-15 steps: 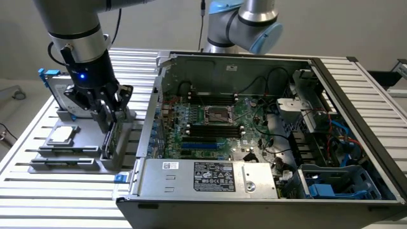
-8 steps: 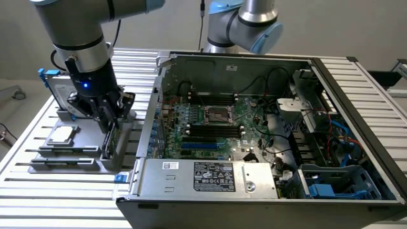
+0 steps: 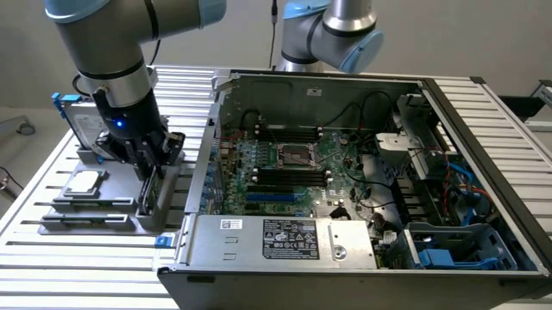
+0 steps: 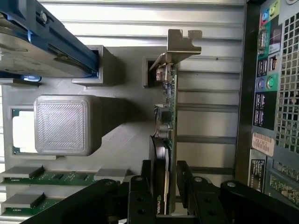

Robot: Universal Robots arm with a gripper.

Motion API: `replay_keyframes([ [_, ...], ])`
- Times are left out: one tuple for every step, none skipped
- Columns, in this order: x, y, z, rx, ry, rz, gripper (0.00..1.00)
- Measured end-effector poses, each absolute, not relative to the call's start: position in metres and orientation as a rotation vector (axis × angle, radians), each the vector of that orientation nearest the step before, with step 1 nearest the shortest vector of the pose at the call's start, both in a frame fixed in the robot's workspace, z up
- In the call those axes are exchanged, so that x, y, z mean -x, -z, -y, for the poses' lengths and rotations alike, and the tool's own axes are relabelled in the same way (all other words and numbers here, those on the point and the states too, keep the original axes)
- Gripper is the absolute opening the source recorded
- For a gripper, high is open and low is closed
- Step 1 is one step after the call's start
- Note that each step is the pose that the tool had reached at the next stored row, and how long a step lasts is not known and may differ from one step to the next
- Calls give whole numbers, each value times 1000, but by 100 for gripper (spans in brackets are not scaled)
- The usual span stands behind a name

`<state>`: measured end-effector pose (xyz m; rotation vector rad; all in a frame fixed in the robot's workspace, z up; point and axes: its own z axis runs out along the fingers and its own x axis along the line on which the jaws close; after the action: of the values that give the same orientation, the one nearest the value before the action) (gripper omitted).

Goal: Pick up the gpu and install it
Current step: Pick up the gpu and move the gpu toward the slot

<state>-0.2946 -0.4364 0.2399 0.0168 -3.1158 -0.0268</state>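
End effector (image 3: 148, 173) is down over the gpu (image 4: 171, 116), released, fingers straddling it and not yet clamped. The gpu stands edge-on in a gray holder (image 4: 126, 149) just beside the open computer case (image 3: 345, 258). It looks light, stiff and fragile, so it's best pinched on its flat faces. The holder also carries a hard drive (image 3: 82, 123), a chip (image 3: 84, 183) and memory sticks (image 4: 28, 172).

Gpu (image 4: 172, 140): thin green board, black rounded shroud on one face, silver bracket at one end. Standing on edge, upright, seated in a slot of the grey holder (image 4: 126, 154), near the open computer case (image 4: 247, 70). Not yet lifted out.
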Motion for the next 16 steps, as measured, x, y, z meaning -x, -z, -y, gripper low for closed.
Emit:
replay_keyframes([
  [295,-238,436,-7,27,3116,36],
  [295,-237,436,3,27,3116,36],
  [295,-237,435,9,27,3115,36],
  [295,-237,435,13,27,3115,36],
  [295,-237,435,14,27,3115,36],
  [295,-237,435,15,27,3115,36],
  [295,-237,435,16,27,3114,36],
  [295,-237,435,16,27,3113,36],
  [295,-237,434,18,27,3113,36],
  [295,-237,434,19,27,3112,36],
  [295,-237,433,20,27,3111,36],
  [295,-237,432,20,27,3111,36],
  [295,-237,432,21,27,3110,36],
  [295,-237,431,22,27,3109,36],
  [295,-237,431,23,27,3109,36],
  [295,-237,430,23,27,3108,36],
])
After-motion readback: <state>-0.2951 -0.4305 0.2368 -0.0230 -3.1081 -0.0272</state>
